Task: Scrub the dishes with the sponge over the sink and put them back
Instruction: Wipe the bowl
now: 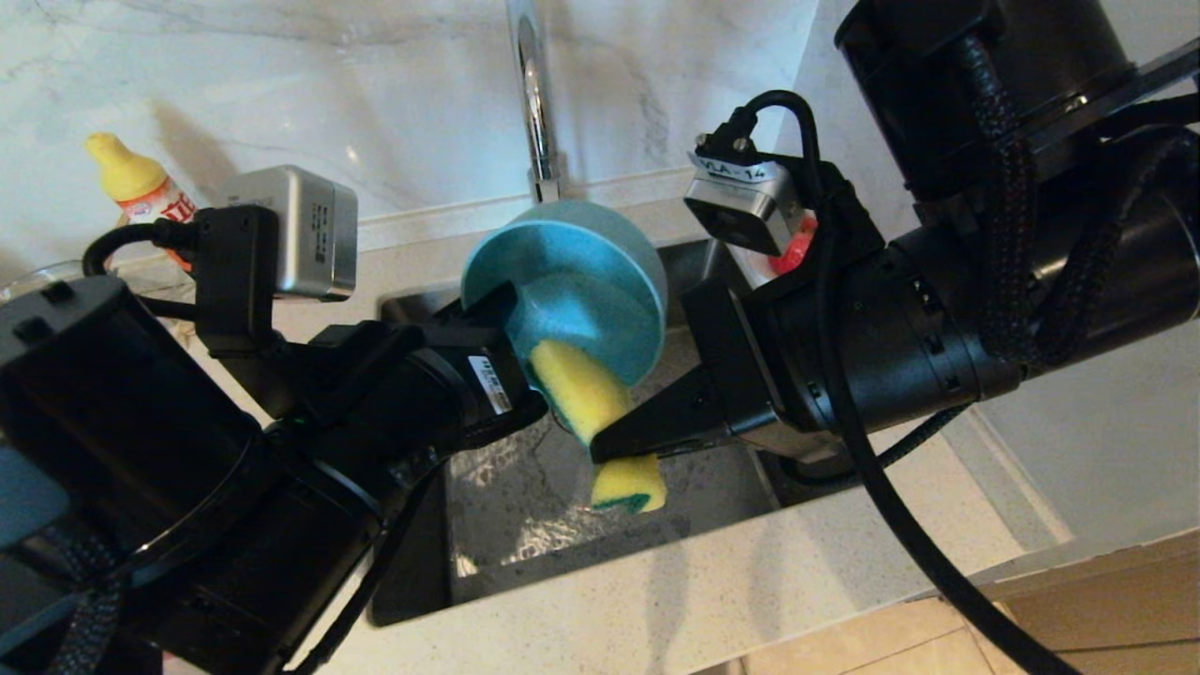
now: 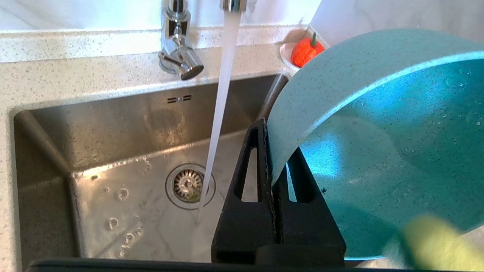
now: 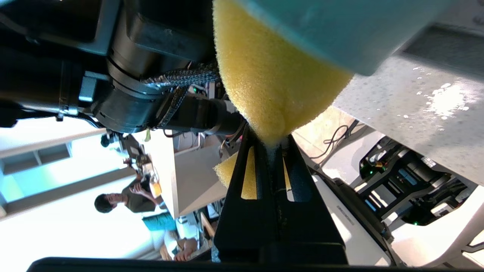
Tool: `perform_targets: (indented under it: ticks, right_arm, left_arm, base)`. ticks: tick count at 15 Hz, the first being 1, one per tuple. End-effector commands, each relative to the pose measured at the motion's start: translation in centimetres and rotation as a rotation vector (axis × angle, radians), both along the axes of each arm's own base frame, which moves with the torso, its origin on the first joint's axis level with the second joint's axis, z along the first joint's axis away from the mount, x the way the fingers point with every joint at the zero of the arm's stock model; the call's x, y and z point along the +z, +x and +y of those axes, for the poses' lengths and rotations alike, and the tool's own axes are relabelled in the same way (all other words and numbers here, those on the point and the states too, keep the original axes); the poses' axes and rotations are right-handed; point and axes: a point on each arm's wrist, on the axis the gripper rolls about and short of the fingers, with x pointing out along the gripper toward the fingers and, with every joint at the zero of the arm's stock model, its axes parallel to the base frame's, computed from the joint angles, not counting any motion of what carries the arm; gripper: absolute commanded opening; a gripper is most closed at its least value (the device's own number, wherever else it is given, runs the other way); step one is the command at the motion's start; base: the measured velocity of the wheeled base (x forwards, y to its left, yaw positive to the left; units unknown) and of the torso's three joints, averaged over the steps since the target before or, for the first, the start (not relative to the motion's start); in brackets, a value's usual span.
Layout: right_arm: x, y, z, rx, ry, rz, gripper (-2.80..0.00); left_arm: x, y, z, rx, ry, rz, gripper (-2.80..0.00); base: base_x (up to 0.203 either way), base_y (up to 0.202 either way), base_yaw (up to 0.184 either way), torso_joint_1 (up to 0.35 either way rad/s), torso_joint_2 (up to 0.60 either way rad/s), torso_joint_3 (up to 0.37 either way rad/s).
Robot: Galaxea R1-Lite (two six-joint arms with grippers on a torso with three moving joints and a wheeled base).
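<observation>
My left gripper point(image 1: 495, 307) is shut on the rim of a teal-blue bowl point(image 1: 572, 272), which it holds tilted on edge above the sink point(image 1: 525, 497). In the left wrist view the fingers point(image 2: 261, 158) pinch the bowl point(image 2: 378, 132) wall, one finger on each side of it. My right gripper point(image 1: 607, 441) is shut on the middle of the yellow sponge point(image 1: 577, 389). The sponge's upper end is pressed against the bowl and its green-faced end hangs below. The right wrist view shows the sponge point(image 3: 272, 75) squeezed at the right gripper point(image 3: 270, 145).
Water runs from the chrome tap point(image 2: 177, 49) down beside the drain strainer point(image 2: 189, 185) in the steel sink point(image 2: 113, 124). A red-orange pumpkin-shaped item point(image 2: 307, 52) sits at the counter's back corner. A yellow-capped bottle point(image 1: 136, 183) stands at the back left. The speckled counter edge point(image 1: 703, 581) runs along the front.
</observation>
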Motion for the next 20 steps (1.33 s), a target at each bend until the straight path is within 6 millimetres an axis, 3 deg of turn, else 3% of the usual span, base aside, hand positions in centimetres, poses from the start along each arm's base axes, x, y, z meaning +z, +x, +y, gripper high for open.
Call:
perform_targets:
  ticks: [1,7,20]
  right_arm:
    - [-0.5,0.2,0.9,0.014,-0.012,0.015,-2.8]
    - [1.6,1.0,0.1,-0.038,0.058,-0.021,-2.8]
    - [1.6,1.9,0.3,-0.092,0.076,-0.028,-2.8]
  left_arm:
    - [0.1,0.1,-0.1,0.007,-0.001,-0.004,-2.8]
    - [0.1,-0.2,0.3,0.028,0.005,-0.05,-2.8]
    - [-1.1,-0.3,0.5,0.107,0.134,-0.225,-2.8]
  base:
    - [0.0,0.0,0.0,0.0,0.0,0.0]
    - [0.0,0.0,0.0,0.0,0.0,0.0]
    - [0.0,0.0,0.0,0.0,0.0,0.0]
